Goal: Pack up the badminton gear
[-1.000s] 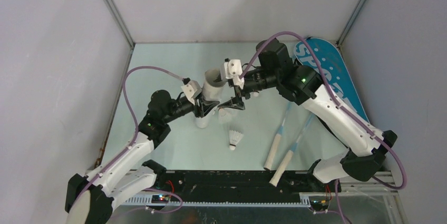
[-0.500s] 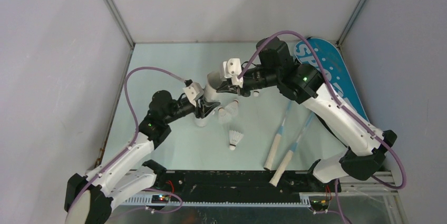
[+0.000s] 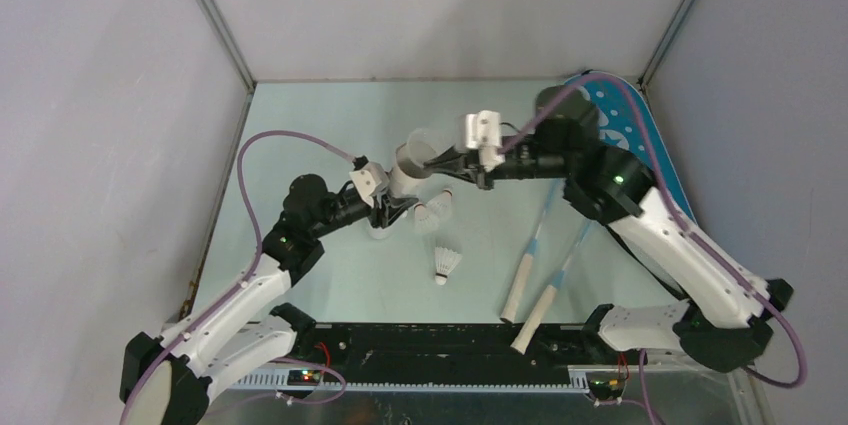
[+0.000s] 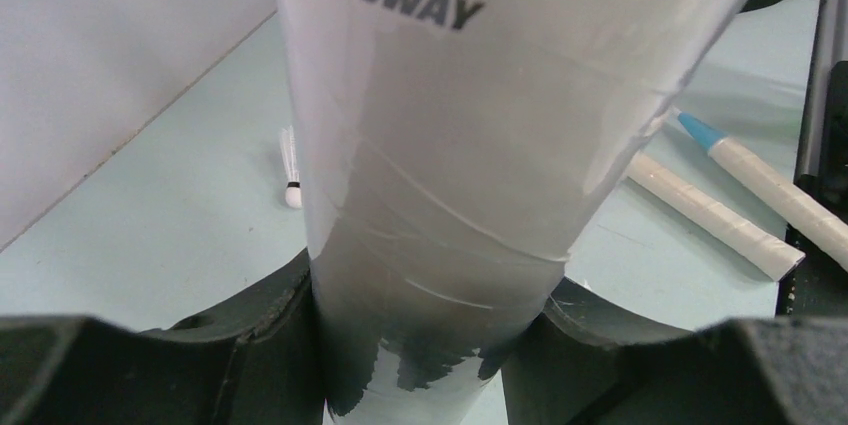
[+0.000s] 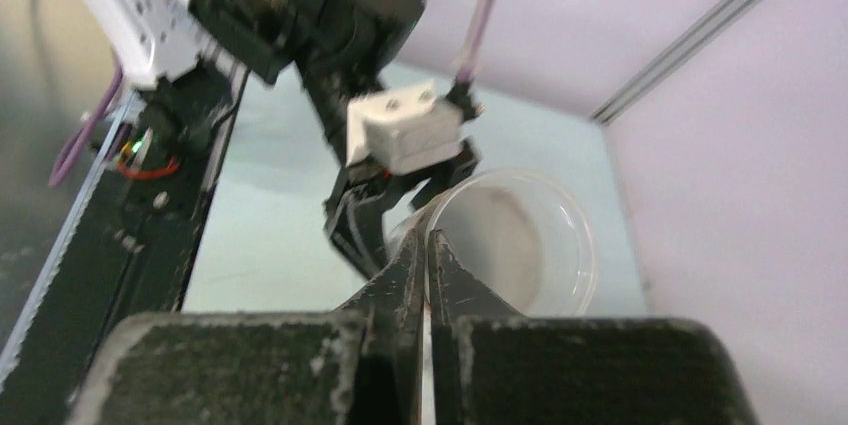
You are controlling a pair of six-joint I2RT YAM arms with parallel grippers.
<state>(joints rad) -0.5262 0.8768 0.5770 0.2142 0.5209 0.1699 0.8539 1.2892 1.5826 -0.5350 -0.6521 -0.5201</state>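
My left gripper (image 3: 388,211) is shut on the lower end of the long white tube (image 3: 409,171), which stands tilted with its open mouth up. The left wrist view shows both black fingers (image 4: 270,345) pressed on the tube (image 4: 450,145). The right gripper (image 3: 444,167) is shut on the tube's clear plastic lid, its tips at the near rim of the tube mouth (image 5: 520,235). Two shuttlecocks lie beside the tube, another (image 3: 447,262) nearer the front. Two rackets lie with cream handles (image 3: 520,290) towards the arms. The blue bag (image 3: 645,140) lies at the back right.
Grey walls close the table in on the left, back and right. A black rail (image 3: 440,345) with the arm bases runs along the near edge. The racket handles (image 4: 720,210) lie to the right of the tube in the left wrist view.
The right gripper closed on the clear lid at the tube mouth and is pulling it off. The shuttlecocks stayed on the table. The left gripper kept its hold.
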